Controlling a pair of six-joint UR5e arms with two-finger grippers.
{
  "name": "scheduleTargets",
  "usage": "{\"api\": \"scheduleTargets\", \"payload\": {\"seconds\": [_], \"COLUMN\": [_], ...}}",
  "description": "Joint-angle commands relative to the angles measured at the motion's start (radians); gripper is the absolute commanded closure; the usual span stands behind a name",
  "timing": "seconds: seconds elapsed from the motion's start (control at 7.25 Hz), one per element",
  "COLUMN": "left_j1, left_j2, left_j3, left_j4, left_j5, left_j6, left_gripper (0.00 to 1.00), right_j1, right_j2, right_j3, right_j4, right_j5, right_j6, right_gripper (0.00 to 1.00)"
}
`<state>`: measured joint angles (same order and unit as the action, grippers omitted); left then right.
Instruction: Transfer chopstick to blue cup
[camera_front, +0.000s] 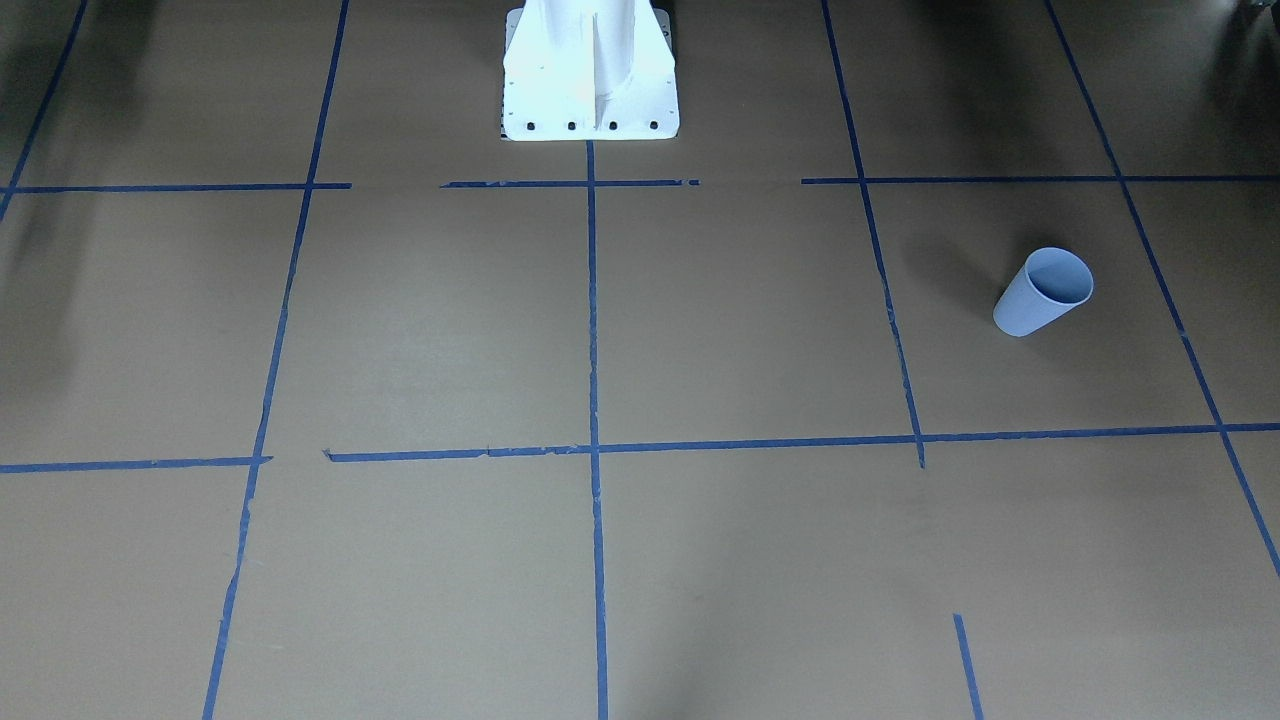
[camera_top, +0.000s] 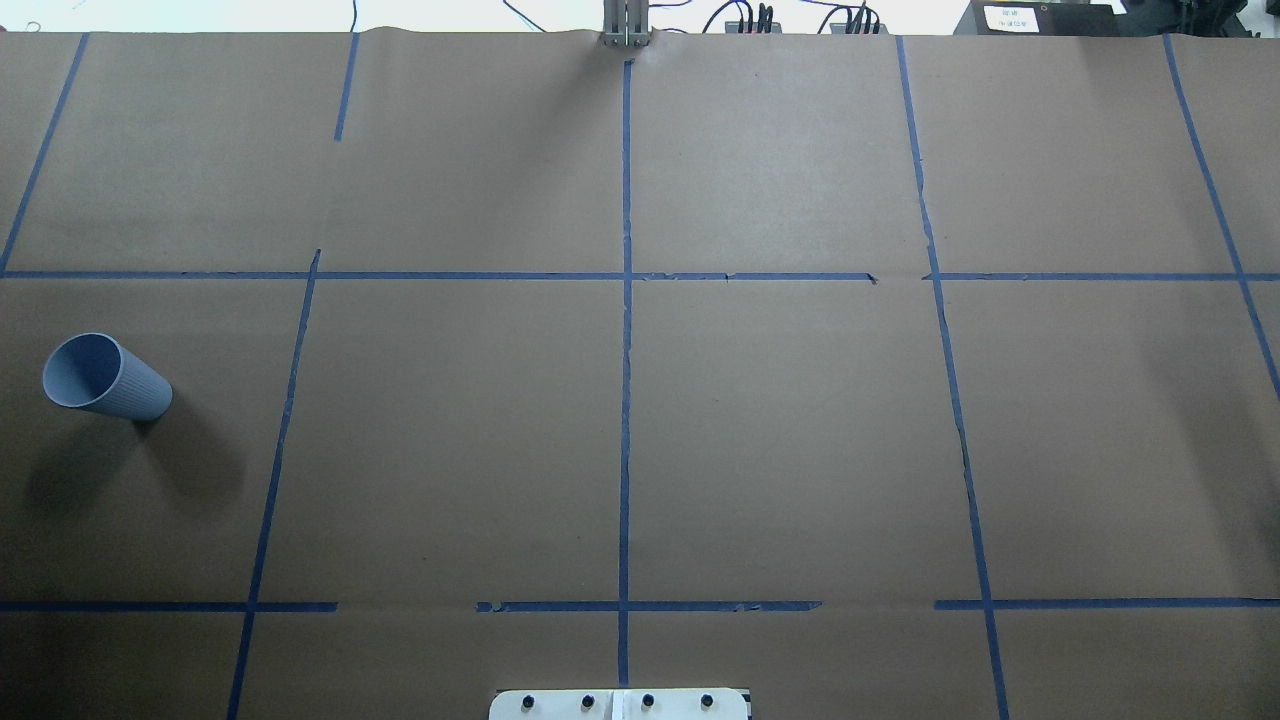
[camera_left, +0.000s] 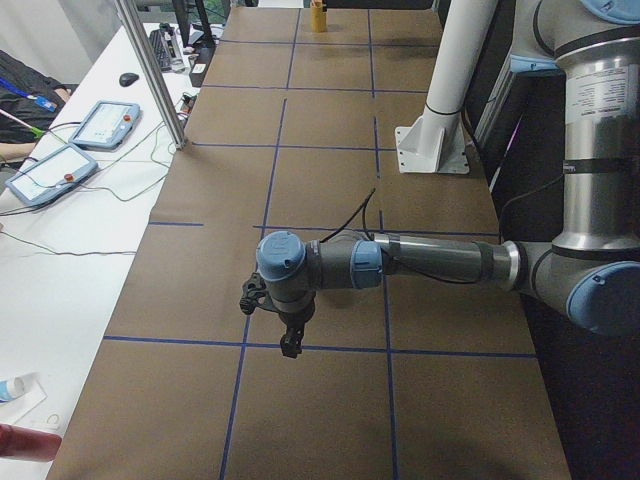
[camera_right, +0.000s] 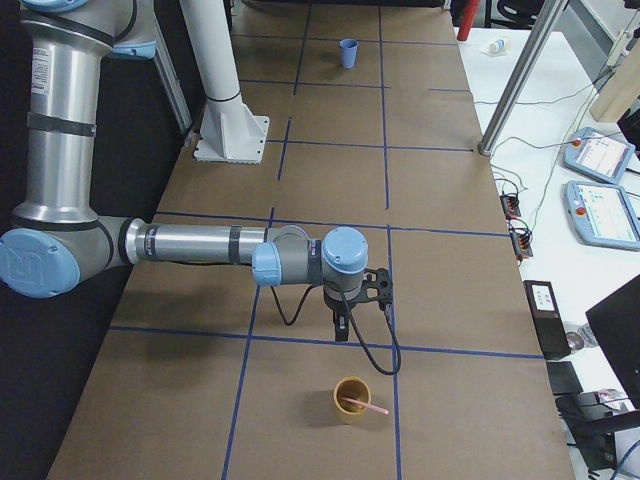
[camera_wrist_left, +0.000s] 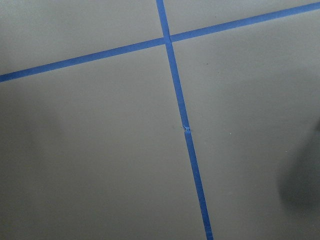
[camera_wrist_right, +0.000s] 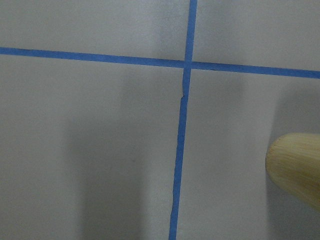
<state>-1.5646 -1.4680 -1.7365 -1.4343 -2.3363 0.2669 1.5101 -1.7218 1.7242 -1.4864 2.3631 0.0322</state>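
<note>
The blue cup (camera_front: 1043, 290) stands upright and empty on the brown table, on my left side; it also shows in the overhead view (camera_top: 105, 378) and far off in the exterior right view (camera_right: 348, 52). One pale pink chopstick (camera_right: 368, 406) leans in a tan wooden cup (camera_right: 350, 399) near the table's right end. My right gripper (camera_right: 343, 330) hangs above the table just short of that cup; I cannot tell if it is open. My left gripper (camera_left: 290, 348) hangs over the table's left part; I cannot tell if it is open or closed. The blue cup is not visible in the exterior left view.
The white robot base (camera_front: 590, 75) stands at the table's middle edge. Blue tape lines (camera_top: 625, 400) grid the brown paper. The tan cup's wall (camera_wrist_right: 295, 167) shows at the right edge of the right wrist view. Control pendants (camera_right: 600, 190) lie on the white side table.
</note>
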Motion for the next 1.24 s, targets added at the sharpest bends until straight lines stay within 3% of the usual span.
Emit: {"api": "scheduleTargets", "payload": {"seconds": [0.0, 0.55, 0.83, 1.1], "left_j1": [0.002, 0.011, 0.012, 0.02], "left_j2": [-0.002, -0.056, -0.138, -0.127], "left_j3": [0.0, 0.003, 0.058, 0.043], "left_j4": [-0.002, -0.049, -0.138, -0.225], "left_j5": [0.0, 0.009, -0.003, -0.014], "left_j6": [-0.002, -0.012, -0.021, -0.044], "left_gripper": [0.0, 0.0, 0.0, 0.0], "right_j1": [-0.002, -0.005, -0.005, -0.005], "right_j2": [0.001, 0.008, 0.008, 0.008], "right_j3": [0.0, 0.0, 0.0, 0.0], "right_j4": [0.0, 0.0, 0.002, 0.0], "right_j5": [-0.001, 0.001, 0.001, 0.001], "right_j6": [0.0, 0.0, 0.0, 0.0], "right_gripper": [0.0, 0.0, 0.0, 0.0]}}
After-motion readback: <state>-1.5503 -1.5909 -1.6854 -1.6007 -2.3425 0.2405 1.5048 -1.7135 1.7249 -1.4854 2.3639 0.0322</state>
